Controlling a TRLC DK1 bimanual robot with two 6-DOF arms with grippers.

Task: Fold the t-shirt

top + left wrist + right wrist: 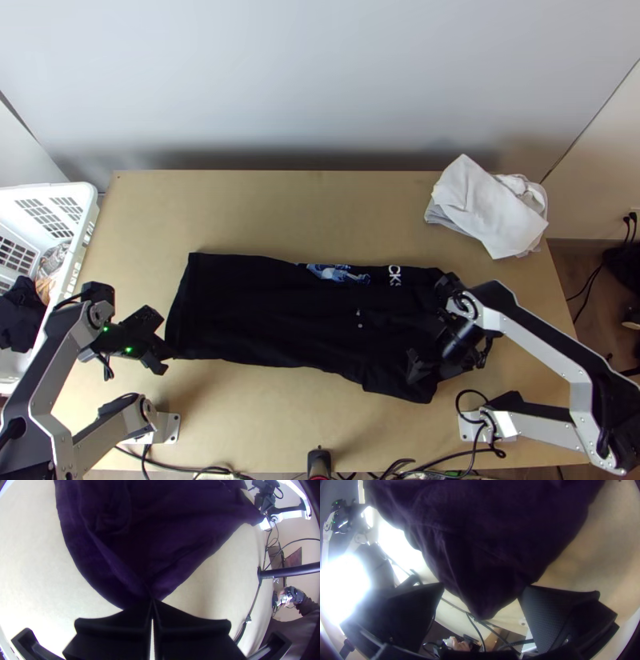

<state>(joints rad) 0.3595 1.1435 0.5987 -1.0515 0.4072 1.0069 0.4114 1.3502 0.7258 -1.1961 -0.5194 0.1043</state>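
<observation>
One black cotton t-shirt with a blue-and-white print lies as a long band across the middle of the light wooden table, wide wood beyond its far edge, less on the near side. Of two black-fingered grippers, the left gripper pinches its near left corner; the right gripper (at the near right end) has parted fingers, cloth between them. One white-and-grey cloth heap sits far right, one white plastic basket left.

Left pincer closed, right pincer open
</observation>
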